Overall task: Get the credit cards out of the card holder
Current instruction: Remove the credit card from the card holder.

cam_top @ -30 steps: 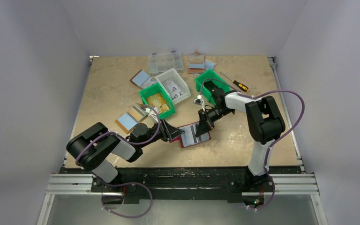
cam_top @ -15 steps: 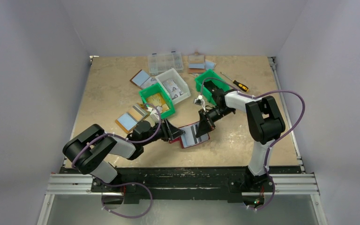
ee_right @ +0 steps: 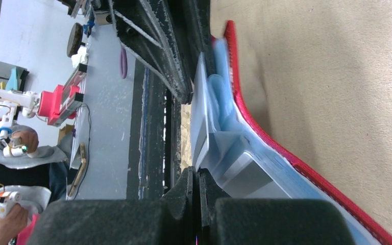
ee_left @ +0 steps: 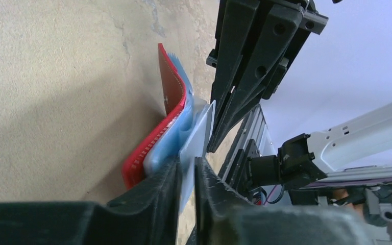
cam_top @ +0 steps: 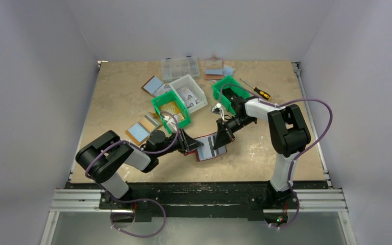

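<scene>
Pinching a pale credit card (ee_left: 199, 133) at the red-rimmed card holder (ee_left: 170, 96), left hand (ee_left: 186, 166); right hand (ee_right: 196, 176) pinching the same card.

My overhead camera looks down from the near edge across the whole tabletop (cam_top: 112, 102). Both wrist cameras skim it close up, facing each other, sharing the card holder (ee_left: 172, 89).
</scene>
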`<action>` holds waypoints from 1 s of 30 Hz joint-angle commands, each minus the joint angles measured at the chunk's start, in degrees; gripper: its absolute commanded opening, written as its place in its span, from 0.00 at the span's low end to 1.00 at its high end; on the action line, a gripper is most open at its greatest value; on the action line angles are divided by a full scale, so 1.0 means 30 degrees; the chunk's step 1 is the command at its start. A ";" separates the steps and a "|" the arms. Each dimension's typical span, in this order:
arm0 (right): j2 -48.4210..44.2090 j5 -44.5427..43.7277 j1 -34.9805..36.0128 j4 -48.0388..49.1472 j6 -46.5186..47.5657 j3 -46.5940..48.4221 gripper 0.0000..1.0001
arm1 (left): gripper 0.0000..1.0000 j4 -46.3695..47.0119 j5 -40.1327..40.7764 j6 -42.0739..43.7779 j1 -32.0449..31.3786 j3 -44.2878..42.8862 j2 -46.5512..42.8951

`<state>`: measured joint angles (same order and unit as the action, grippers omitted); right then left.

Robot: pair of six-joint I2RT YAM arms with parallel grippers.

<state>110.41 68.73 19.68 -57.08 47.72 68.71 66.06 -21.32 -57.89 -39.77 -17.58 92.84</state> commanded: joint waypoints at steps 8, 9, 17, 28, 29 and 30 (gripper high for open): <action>-0.0532 0.0588 -0.0086 0.0626 -0.0645 0.0433 0.11 | 0.00 0.2356 -0.0896 0.0129 0.0084 0.0008 0.0198; -0.0548 0.0700 -0.0090 0.0492 -0.0487 0.0460 0.15 | 0.00 0.2384 -0.1098 0.0219 0.0078 0.0003 0.0171; -0.0379 0.1553 -0.0086 -0.0686 0.0703 0.0692 0.38 | 0.00 0.2599 -0.2068 0.0540 0.0057 -0.0209 0.0366; -0.0288 0.1261 -0.0106 0.2424 -0.2955 0.0009 0.39 | 0.00 0.3363 -0.2562 0.0256 -0.0617 -0.0598 0.1535; -0.0273 0.1260 -0.0089 0.2438 -0.3006 0.0023 0.38 | 0.00 0.3535 -0.2539 0.0166 -0.0643 -0.0597 0.1631; -0.0245 0.1238 -0.0101 0.2484 -0.3093 0.0013 0.37 | 0.00 0.3685 -0.2532 0.0103 -0.0658 -0.0611 0.1753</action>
<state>110.41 71.16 19.44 -52.86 42.04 68.86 71.46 -27.29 -57.69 -40.93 -17.82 96.84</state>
